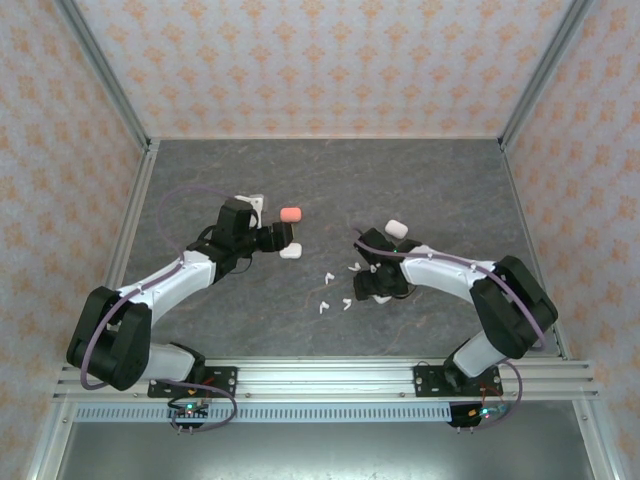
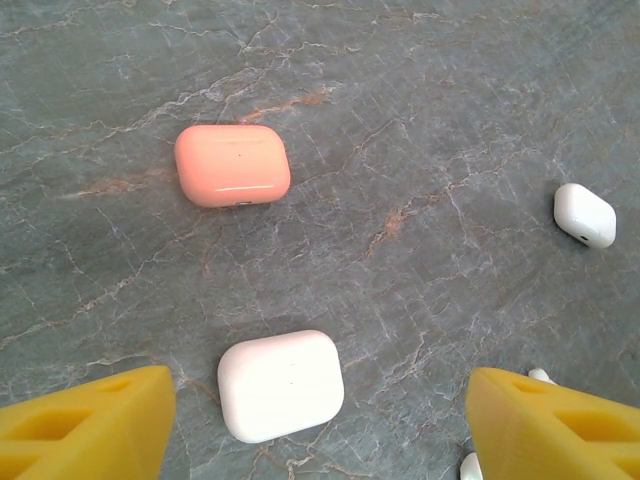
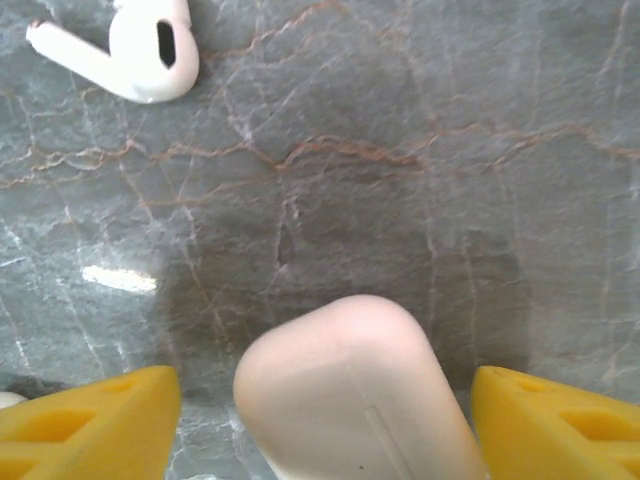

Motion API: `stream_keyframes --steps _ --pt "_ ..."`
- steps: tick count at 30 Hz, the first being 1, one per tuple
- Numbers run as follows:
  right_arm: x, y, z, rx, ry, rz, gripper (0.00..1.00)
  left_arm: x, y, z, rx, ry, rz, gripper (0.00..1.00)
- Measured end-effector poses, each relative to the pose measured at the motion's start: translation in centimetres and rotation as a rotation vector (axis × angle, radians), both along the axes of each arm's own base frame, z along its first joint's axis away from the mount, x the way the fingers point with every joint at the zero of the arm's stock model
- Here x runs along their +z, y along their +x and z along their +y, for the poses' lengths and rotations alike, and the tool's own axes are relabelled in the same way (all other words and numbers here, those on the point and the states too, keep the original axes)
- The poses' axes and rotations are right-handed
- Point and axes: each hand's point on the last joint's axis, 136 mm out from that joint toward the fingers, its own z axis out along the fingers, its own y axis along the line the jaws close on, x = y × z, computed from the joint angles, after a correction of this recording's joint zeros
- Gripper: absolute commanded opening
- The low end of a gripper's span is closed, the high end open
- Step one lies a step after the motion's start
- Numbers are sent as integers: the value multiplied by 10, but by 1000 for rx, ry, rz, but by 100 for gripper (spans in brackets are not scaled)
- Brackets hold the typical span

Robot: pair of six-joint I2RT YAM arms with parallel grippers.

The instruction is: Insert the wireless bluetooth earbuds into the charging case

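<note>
In the left wrist view, my left gripper (image 2: 320, 412) is open, and a white charging case (image 2: 281, 385) lies flat between its yellow fingers (image 2: 90, 425), touching neither. A salmon case (image 2: 232, 165) lies beyond it, and another white case (image 2: 585, 215) is at the right. From above, the left gripper (image 1: 283, 240) sits by the white case (image 1: 290, 252). My right gripper (image 3: 325, 410) stands open around a pale case (image 3: 355, 400), with a gap only on the left. One white earbud (image 3: 120, 50) lies ahead of it. Loose earbuds (image 1: 327, 275) (image 1: 323, 307) lie between the arms, left of the right gripper (image 1: 368, 285).
The grey stone-patterned table (image 1: 450, 190) is bounded by patterned walls at the back and sides. The salmon case (image 1: 290, 215) and a white case (image 1: 397, 228) lie mid-table. Two earbud tips (image 2: 540, 376) (image 2: 470, 466) show beside my left gripper's right finger.
</note>
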Motion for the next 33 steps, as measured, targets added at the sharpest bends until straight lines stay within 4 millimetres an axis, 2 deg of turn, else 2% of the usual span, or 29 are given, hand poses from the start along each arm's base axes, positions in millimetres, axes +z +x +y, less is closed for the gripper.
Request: stream_keyframes --steps 6,17,24,26,28,33 --pt "-2 -8 1 6 -25 7 67 0 0 0 0 0 0 76" --pt "-4 -11 -5 -7 -61 9 47 -1 -3 2 3 5 4 76" --pt "1 -8 -7 19 -73 -19 43 14 -7 4 -3 4 -29 76" --pt "11 -5 -9 38 -72 -57 42 21 -9 3 -17 3 -48 76" --pt "28 2 -6 69 -49 -117 41 31 -11 1 -35 -4 -65 75" --pt "96 29 13 177 47 -334 39 69 -16 -13 -126 -55 -130 73"
